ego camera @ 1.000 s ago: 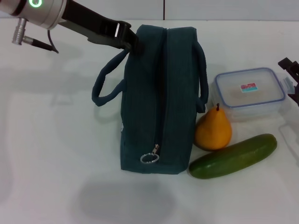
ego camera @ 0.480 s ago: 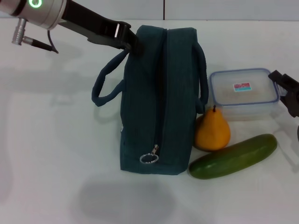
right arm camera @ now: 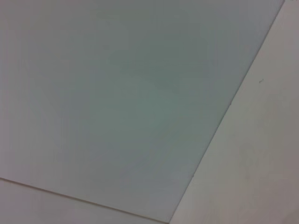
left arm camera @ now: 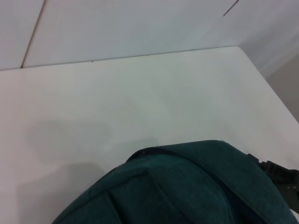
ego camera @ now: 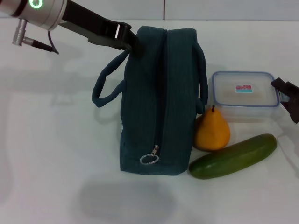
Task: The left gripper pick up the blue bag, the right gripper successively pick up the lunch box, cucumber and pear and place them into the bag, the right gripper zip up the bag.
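The blue bag (ego camera: 159, 98) stands in the middle of the white table, its ring pull (ego camera: 148, 158) at the near end. My left gripper (ego camera: 131, 44) is shut on the bag's far left top edge; the bag also fills the bottom of the left wrist view (left arm camera: 187, 186). The lunch box (ego camera: 245, 95) lies to the right of the bag. My right gripper (ego camera: 286, 99) is at the box's right end and touches it. The pear (ego camera: 212, 131) stands upright in front of the box, against the bag. The cucumber (ego camera: 232, 156) lies in front of the pear.
The white table (ego camera: 56, 154) stretches to the left and in front of the bag. A wall runs along the table's back edge (ego camera: 233, 9). The right wrist view shows only bare pale surfaces.
My right gripper has moved in from the right edge to the lunch box's right end. The box has shifted a little to the left. The left arm and the bag have not moved.
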Motion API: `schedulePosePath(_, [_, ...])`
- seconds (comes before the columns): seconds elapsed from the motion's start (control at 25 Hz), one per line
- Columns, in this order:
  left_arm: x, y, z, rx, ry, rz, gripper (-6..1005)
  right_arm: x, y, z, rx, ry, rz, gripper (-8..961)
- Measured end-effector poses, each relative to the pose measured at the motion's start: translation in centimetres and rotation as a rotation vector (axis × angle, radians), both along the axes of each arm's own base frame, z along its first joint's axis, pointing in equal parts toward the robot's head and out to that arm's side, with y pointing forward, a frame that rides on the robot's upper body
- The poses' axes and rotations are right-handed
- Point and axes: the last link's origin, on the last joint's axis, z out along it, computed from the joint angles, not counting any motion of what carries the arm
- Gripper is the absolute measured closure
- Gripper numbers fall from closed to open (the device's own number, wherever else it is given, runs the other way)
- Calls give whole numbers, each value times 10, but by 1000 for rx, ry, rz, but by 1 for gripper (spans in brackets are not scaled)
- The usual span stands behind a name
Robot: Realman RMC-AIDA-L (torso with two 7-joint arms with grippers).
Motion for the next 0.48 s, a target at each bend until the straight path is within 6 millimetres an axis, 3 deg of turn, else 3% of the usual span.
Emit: schedulePosePath(0.48, [-2,-1,1,1,1,3,928,-1,3,14,55,-2,39,734])
